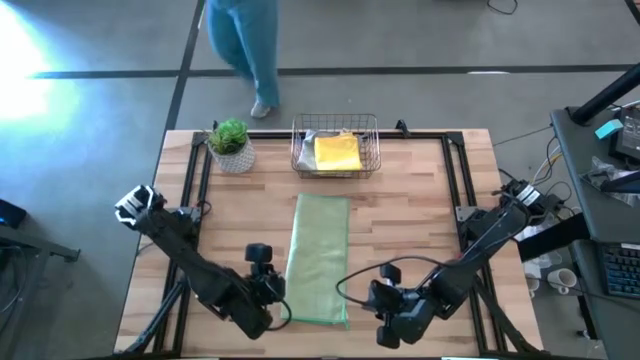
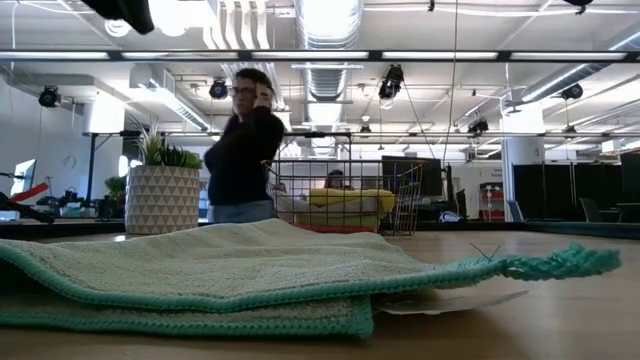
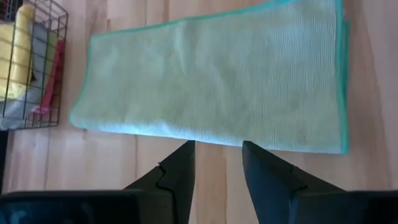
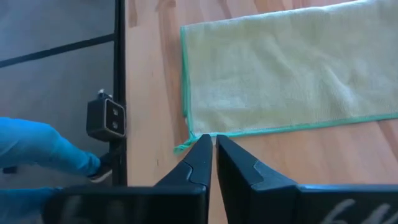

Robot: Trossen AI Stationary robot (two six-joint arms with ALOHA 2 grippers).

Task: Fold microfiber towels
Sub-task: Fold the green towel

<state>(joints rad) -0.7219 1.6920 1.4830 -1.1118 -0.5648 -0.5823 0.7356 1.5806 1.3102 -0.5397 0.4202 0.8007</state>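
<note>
Two dark jointed arms trailing black cables, the left arm (image 1: 190,262) white-capped at its base.

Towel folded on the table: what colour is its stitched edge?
Teal-green edging on the pale sage green towel, clearest in the left wrist view.

Wire basket (image 1: 372,140) — potted plant (image 1: 231,145) — person (image 2: 243,150)
</note>
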